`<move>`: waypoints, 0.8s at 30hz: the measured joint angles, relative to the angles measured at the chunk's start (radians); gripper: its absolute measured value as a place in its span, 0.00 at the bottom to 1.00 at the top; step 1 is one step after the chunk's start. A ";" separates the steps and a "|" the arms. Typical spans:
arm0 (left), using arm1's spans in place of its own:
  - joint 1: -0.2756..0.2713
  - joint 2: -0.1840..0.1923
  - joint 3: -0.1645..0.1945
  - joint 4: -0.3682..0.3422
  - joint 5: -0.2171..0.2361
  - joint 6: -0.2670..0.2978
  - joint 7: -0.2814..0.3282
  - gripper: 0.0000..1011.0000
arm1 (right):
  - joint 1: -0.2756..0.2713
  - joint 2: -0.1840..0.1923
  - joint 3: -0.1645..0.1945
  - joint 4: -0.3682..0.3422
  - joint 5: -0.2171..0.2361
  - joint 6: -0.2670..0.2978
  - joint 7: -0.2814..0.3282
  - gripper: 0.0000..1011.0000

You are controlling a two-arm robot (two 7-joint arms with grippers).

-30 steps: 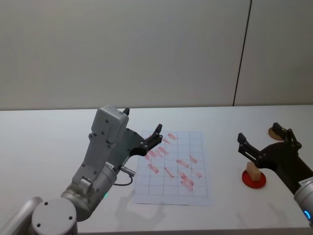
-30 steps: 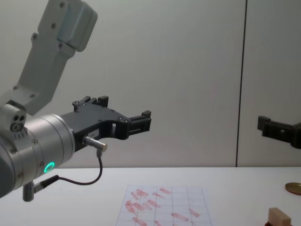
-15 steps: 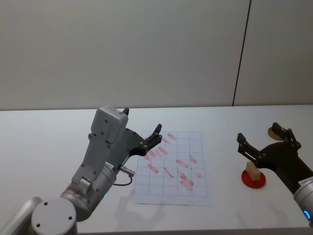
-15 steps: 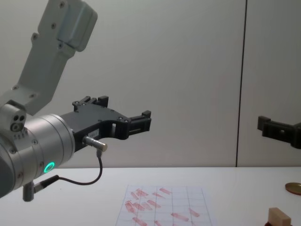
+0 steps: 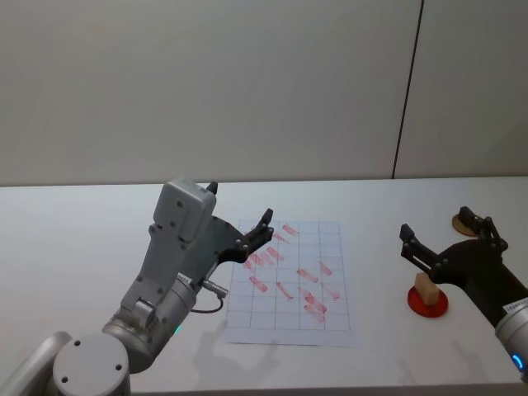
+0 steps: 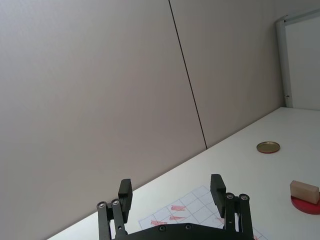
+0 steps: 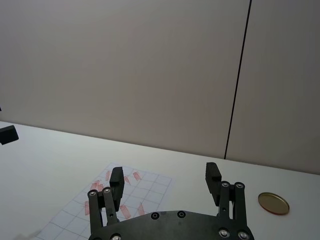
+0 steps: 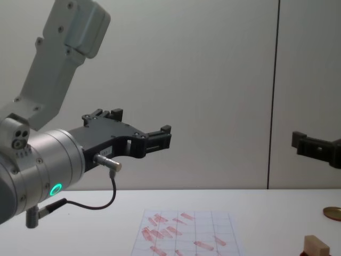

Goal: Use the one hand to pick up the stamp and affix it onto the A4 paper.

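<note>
From where I stand, the right gripper point(image 5: 436, 224) hangs at the right of the head view with its two fingers spread wide and nothing between them. The stamp point(image 5: 426, 287) sits below it on a flat red disc point(image 5: 433, 308) at the lower right, apart from the fingers. The paper point(image 5: 293, 285) lies near the middle of the frame and a brass lid point(image 5: 460, 223) lies further back. I take the step in hand to be the reach for the stamp. It would go best as a straight descent, with the fingers kept wide until they straddle the wooden block. They should then close on the tan sides above the reddish base and lift cleanly, so the disc is not dragged along. The left gripper point(image 5: 257, 233), likewise spread and empty, hovers over the paper's upper left corner. The chest view gives the height that the head view flattens: a right finger shows at the right edge well above the table point(image 8: 266, 213), with the stamp in the bottom right corner. The left wrist view shows the stamp side-on, a low block resting on the disc.
</note>
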 joint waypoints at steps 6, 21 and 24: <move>0.000 0.000 0.000 0.000 0.000 0.000 0.000 0.98 | 0.001 -0.009 -0.004 -0.006 -0.011 0.017 -0.015 0.99; 0.000 0.000 0.000 0.000 0.000 0.000 0.000 0.98 | 0.032 -0.053 -0.016 0.007 -0.057 0.133 -0.098 0.99; 0.000 0.000 0.000 0.000 0.000 0.000 0.000 0.98 | 0.042 -0.059 -0.015 0.020 -0.065 0.152 -0.105 0.99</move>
